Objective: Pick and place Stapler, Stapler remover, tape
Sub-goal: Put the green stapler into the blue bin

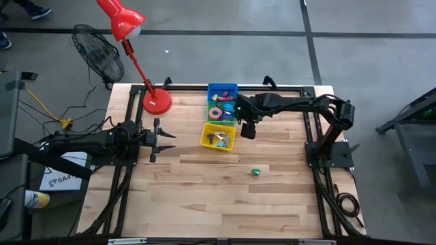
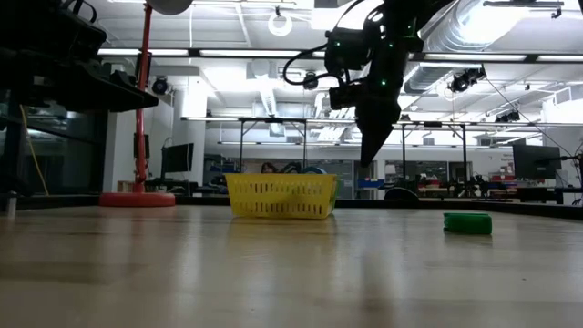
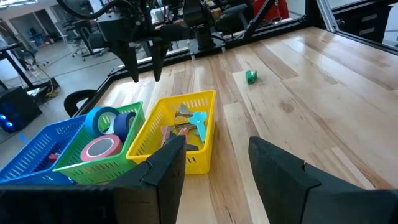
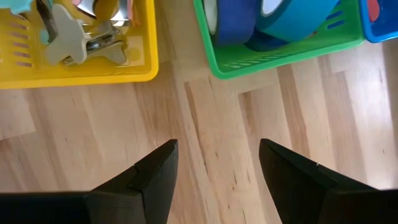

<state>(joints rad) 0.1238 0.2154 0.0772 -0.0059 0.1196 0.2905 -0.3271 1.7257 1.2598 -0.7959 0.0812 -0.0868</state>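
At the bench's [image 1: 204, 197] left edge the left gripper [image 1: 158, 138] waits well above the wood, its fingers spread with nothing between them, pointing toward the baskets. A red lamp [image 1: 156, 101] stands on the back left corner. In the middle sit three baskets in a row from back to front: blue basket [image 1: 222, 89], green basket [image 1: 212, 121], yellow basket [image 1: 210, 141]. The tape [image 3: 102, 147] lies in the green one, a pink roll beside blue rolls [image 3: 123, 121]. The yellow one holds a jumble of small tools, too tangled to name. The right gripper [image 1: 248, 128] hangs above the bare wood just right of the green and yellow baskets, fingers spread and empty. Farther right and forward, a small green piece [image 1: 255, 172] lies alone on the bench.
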